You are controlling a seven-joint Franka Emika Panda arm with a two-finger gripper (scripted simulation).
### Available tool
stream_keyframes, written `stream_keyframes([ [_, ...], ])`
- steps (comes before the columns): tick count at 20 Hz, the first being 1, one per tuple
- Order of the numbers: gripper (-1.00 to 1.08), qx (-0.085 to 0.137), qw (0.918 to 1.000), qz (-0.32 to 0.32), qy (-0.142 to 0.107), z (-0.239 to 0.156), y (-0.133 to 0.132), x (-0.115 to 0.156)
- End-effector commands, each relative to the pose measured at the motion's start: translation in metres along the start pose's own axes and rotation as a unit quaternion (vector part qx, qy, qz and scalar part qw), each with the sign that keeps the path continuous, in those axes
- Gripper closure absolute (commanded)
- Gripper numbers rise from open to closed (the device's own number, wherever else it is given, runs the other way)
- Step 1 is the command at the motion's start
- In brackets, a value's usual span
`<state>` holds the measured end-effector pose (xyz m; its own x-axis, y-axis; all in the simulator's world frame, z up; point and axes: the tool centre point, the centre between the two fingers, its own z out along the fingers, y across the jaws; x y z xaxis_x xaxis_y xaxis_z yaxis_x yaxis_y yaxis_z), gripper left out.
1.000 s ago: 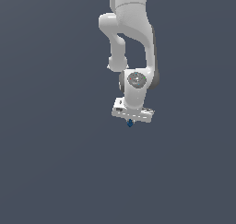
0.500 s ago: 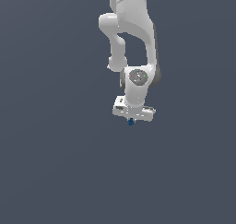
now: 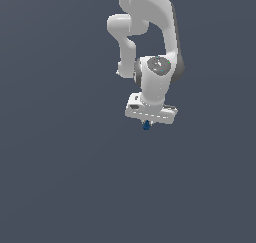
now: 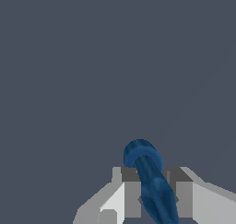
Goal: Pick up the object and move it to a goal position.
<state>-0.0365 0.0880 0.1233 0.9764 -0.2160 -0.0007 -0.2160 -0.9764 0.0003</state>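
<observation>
White hand (image 4: 152, 191) pinches the dark blue object (image 4: 150, 181) between its fingers (image 4: 131, 193).

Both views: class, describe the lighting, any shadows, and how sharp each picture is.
Exterior view: flat, even light on the white arm, no cast shadow on the plain grey ground, the blue object tiny under the tool. Wrist view: object large and softly shaded, edges slightly blocky, the grey fingers either side, no glare.
</observation>
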Motion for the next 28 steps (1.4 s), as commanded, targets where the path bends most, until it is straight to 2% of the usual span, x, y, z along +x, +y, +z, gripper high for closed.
stream_keyframes([
  [1,1.08,0.000,1.0000,0.000,0.000,-0.025,-0.006,0.001],
  [19,1.08,0.000,1.0000,0.000,0.000,-0.216,-0.054,0.008],
  [28,1.08,0.000,1.0000,0.000,0.000,-0.294,-0.074,0.013],
])
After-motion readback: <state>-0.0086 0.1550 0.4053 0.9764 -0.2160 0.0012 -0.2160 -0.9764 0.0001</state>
